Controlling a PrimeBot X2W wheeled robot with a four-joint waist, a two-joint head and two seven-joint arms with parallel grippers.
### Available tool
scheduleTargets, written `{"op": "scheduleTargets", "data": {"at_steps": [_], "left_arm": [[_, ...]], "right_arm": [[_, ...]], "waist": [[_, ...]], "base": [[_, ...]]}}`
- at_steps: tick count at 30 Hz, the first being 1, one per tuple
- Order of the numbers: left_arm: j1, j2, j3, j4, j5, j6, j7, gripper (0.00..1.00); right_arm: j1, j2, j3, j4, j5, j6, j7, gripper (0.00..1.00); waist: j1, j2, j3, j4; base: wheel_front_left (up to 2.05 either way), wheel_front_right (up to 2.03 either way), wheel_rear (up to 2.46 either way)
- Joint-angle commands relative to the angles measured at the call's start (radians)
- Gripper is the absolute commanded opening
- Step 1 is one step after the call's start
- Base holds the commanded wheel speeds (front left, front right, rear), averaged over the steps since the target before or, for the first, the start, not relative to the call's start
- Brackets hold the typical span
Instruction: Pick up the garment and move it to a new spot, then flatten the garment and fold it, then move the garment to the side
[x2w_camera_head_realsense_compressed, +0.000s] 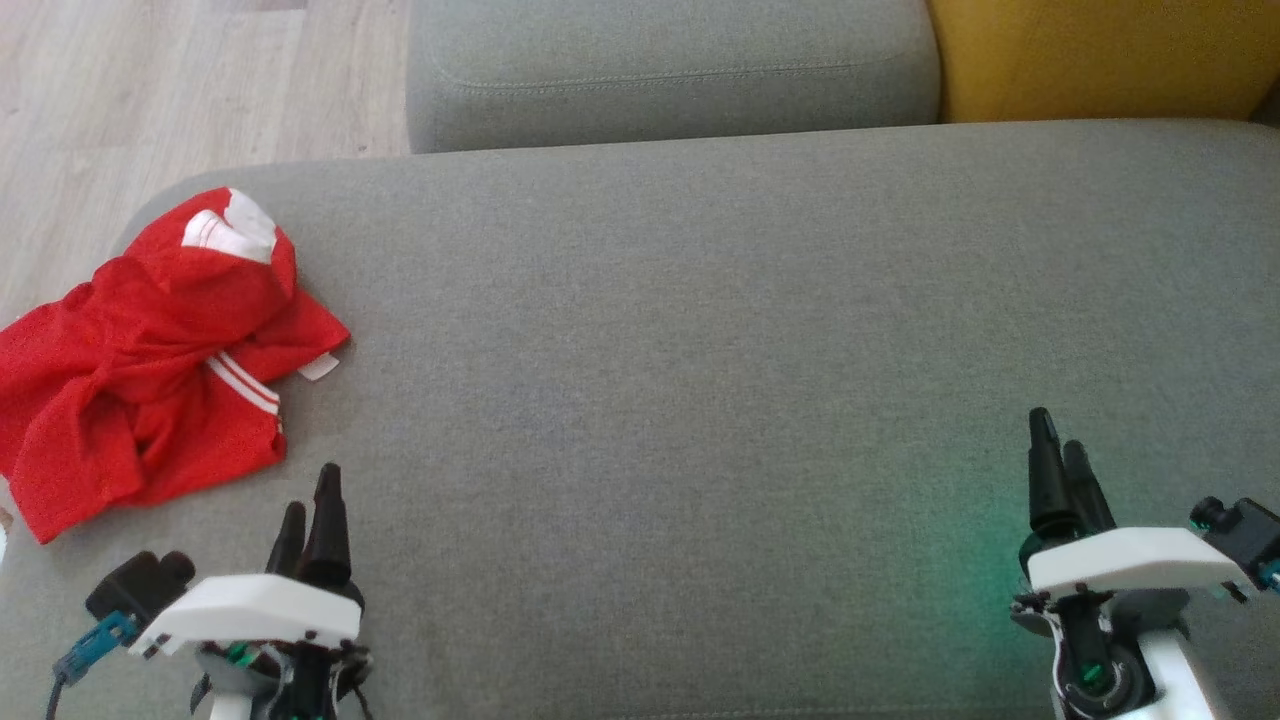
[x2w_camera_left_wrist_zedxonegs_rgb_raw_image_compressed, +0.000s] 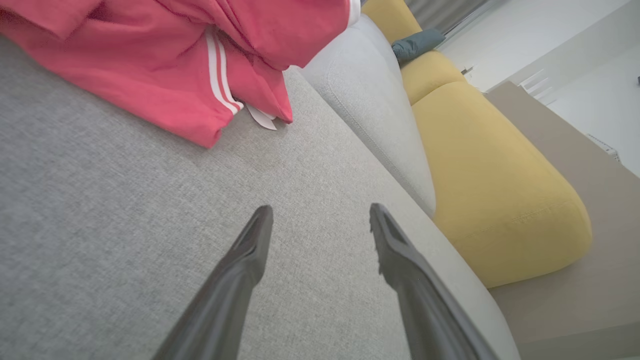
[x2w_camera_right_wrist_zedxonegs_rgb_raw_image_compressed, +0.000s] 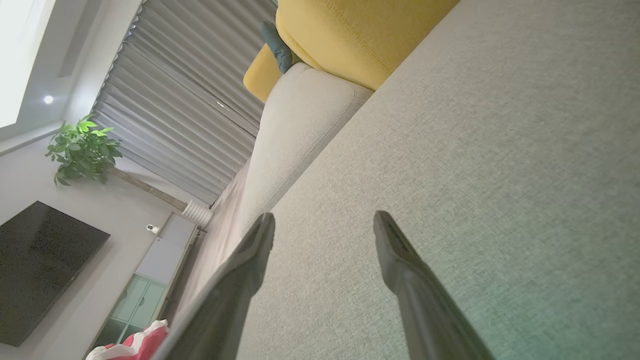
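A crumpled red garment (x2w_camera_head_realsense_compressed: 150, 370) with white stripes and a white collar lies at the left end of the grey sofa seat (x2w_camera_head_realsense_compressed: 680, 350). In the left wrist view the garment (x2w_camera_left_wrist_zedxonegs_rgb_raw_image_compressed: 165, 55) fills the upper left, a white tag poking from its edge. My left gripper (x2w_camera_head_realsense_compressed: 312, 505) hovers just below and right of the garment, open and holding nothing (x2w_camera_left_wrist_zedxonegs_rgb_raw_image_compressed: 320, 220). Far to the right, my right gripper (x2w_camera_head_realsense_compressed: 1055, 440) stands open over bare cushion (x2w_camera_right_wrist_zedxonegs_rgb_raw_image_compressed: 325, 225). A scrap of the garment (x2w_camera_right_wrist_zedxonegs_rgb_raw_image_compressed: 140, 342) peeks in at the bottom of the right wrist view.
A grey cushion (x2w_camera_head_realsense_compressed: 660, 60) and a yellow cushion (x2w_camera_head_realsense_compressed: 1100, 50) line the far side of the seat. Wooden floor (x2w_camera_head_realsense_compressed: 150, 90) lies beyond the seat's left corner. A wide stretch of bare grey seat separates the two grippers.
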Motion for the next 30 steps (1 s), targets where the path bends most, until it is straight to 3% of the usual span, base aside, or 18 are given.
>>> {"op": "scheduleTargets", "data": {"at_steps": [1, 30], "left_arm": [[-0.056, 0.015, 0.008, -0.026, 0.031, 0.004, -0.015, 1.0], [-0.085, 0.02, -0.031, -0.01, 0.403, 0.083, -0.101, 1.0]], "right_arm": [[-0.055, -0.022, 0.017, -0.025, -0.03, 0.004, -0.013, 1.0], [-0.105, -0.025, 0.04, 0.04, -0.413, 0.006, -0.098, 1.0]], "waist": [[-0.0001, 0.0, 0.0, -0.001], [-0.0001, 0.0, -0.002, -0.009]], "base": [[0.0, 0.0, 0.0], [0.0, 0.0, 0.0]]}}
